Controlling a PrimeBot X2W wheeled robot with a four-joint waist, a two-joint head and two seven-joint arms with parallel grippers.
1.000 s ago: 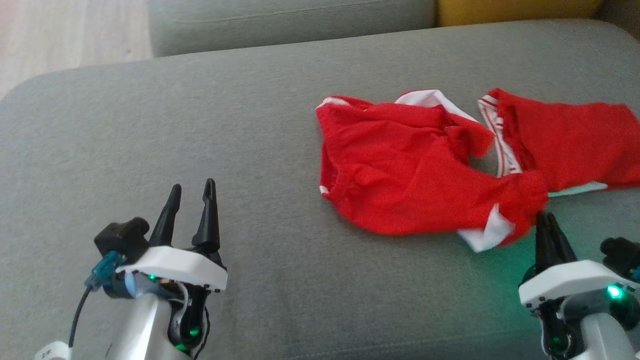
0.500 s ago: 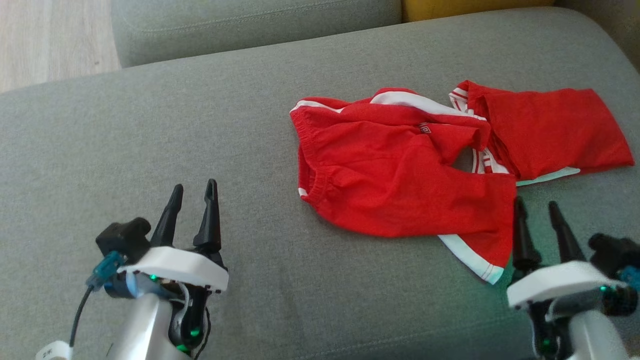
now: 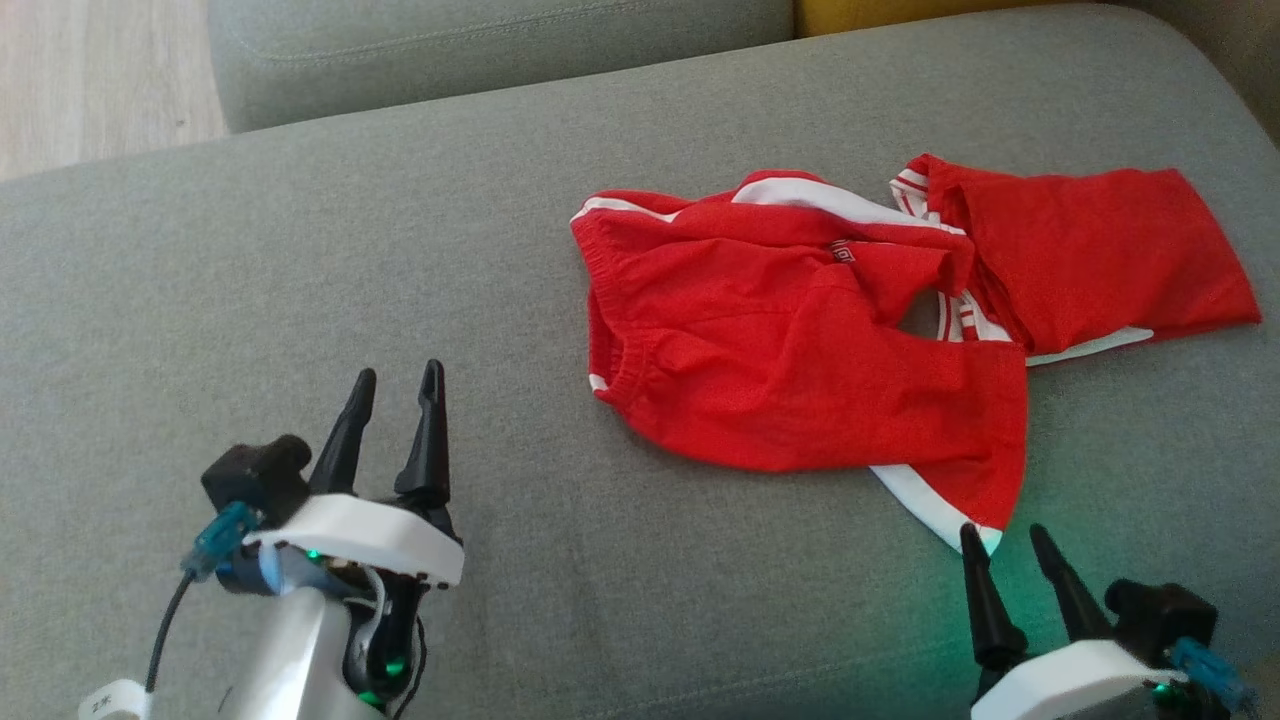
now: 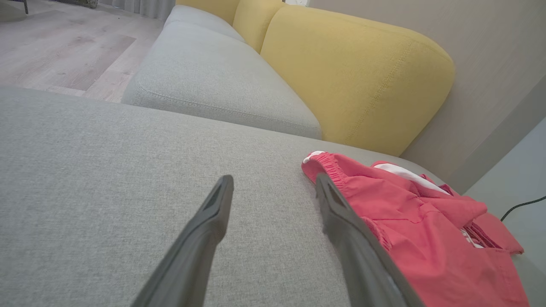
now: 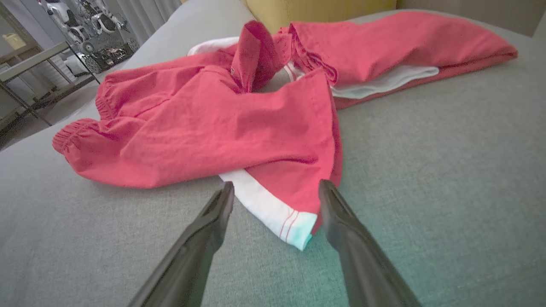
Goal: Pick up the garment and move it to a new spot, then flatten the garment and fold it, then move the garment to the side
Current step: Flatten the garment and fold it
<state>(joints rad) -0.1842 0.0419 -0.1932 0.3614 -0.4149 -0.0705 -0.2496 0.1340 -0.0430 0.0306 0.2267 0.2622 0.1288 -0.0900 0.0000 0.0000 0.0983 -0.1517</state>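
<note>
The red garment [image 3: 800,390] lies rumpled right of centre, so flattening looks next; left gripper [image 3: 398,372] and right gripper [image 3: 1003,532], fingers wide apart and empty, must each take an edge.

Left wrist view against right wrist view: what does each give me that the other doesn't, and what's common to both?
Left wrist view: the left claw, open over the grey sofa seat beside the elastic waistband, plus pale wood floor and a dark cable. Right wrist view: the right claw, open, with the white-trimmed hem corner lying in line between its fingers, and metal shelving behind. Shared: the red shorts, crumpled, the sofa seat and the yellow back cushion.
</note>
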